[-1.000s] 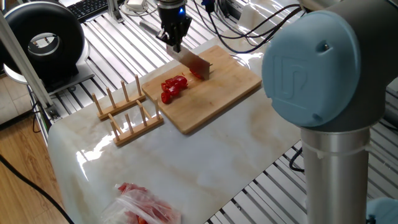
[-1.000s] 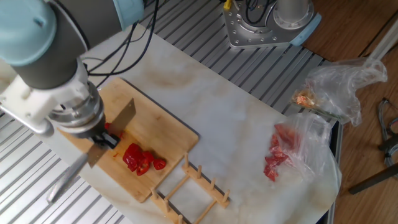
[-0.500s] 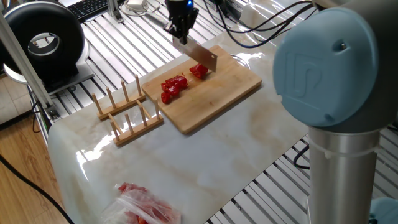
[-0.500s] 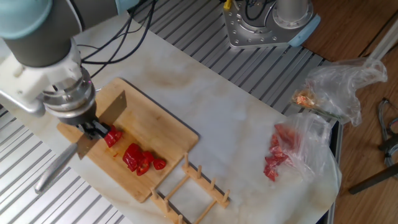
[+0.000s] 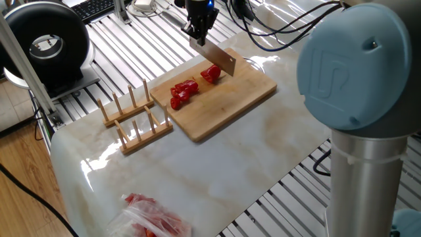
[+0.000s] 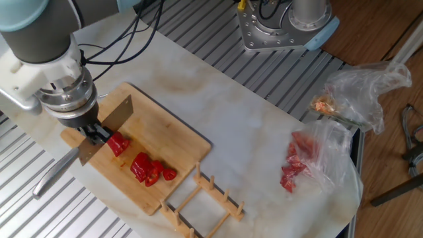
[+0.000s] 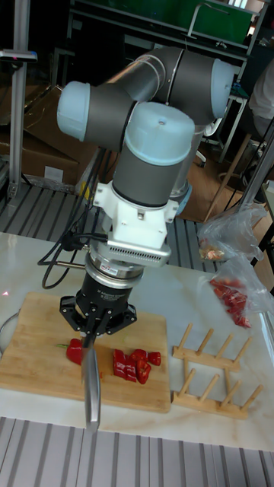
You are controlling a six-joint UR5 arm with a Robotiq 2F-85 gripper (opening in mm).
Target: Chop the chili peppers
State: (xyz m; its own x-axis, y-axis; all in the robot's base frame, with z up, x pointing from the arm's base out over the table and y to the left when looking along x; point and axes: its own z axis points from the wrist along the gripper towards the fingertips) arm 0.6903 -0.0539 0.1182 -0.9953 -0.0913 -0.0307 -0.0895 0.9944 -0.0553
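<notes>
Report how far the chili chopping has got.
Done: several cut chunks lie together on the cutting board. In hand: the gripper holds the knife with its blade raised just above the board. Left: one larger uncut piece sits beside the blade, apart from the cut pile, and looks like it needs more cuts.

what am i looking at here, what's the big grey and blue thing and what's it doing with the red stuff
That is a robot arm, filmed from three sides: two cameras look down on the table, and one tall view faces the arm. Its gripper is shut on a knife, the blade over a bamboo cutting board. On the board lie the chili peppers in red chunks, one larger piece beside the blade. A wooden rack stands next to the board, and a clear plastic bag with red showing through lies farther off.
</notes>
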